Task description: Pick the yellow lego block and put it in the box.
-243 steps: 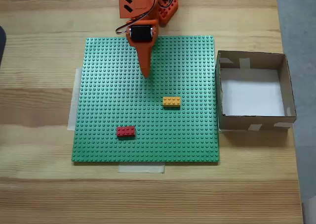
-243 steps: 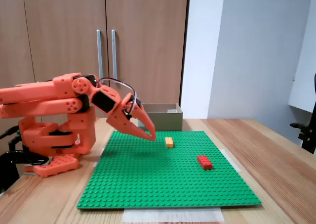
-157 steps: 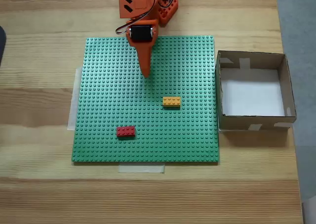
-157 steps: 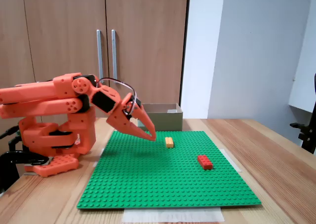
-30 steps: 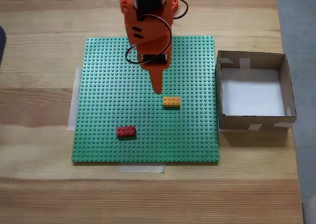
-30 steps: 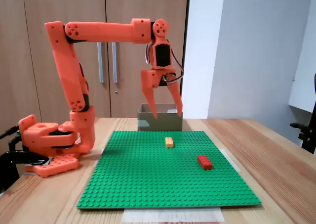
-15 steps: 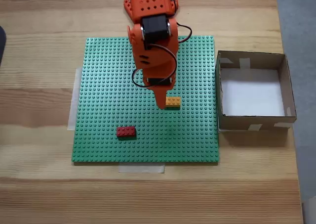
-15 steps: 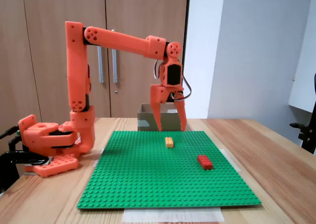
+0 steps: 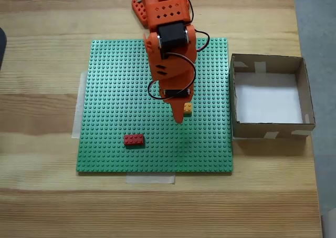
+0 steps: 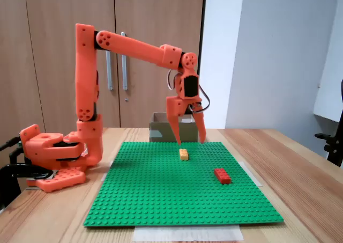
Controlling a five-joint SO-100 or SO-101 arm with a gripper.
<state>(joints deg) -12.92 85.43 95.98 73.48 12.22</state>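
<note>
The yellow lego block point(image 10: 184, 154) lies on the green baseplate point(image 10: 161, 194); in a fixed view from above only its right end point(image 9: 188, 109) shows beside the arm. My orange gripper point(image 10: 191, 141) hangs open just above the block, one finger near its far end, the other out to the right. From above the gripper point(image 9: 179, 117) points down over the block's left part. The box point(image 9: 269, 97), brown cardboard with a white bottom, stands right of the baseplate, and its wall point(image 10: 172, 130) shows behind the gripper.
A red brick point(image 9: 134, 140) sits on the baseplate toward the front left, also the red brick point(image 10: 222, 176) in the side fixed view. The arm's base point(image 10: 53, 157) stands on the wooden table point(image 9: 42, 196) behind the plate. Cabinet doors rise at the back.
The arm has unfolded from its rest pose, reached out over the baseplate and lowered; the gripper opened and moved over the yellow block. Both bricks and the box stayed put.
</note>
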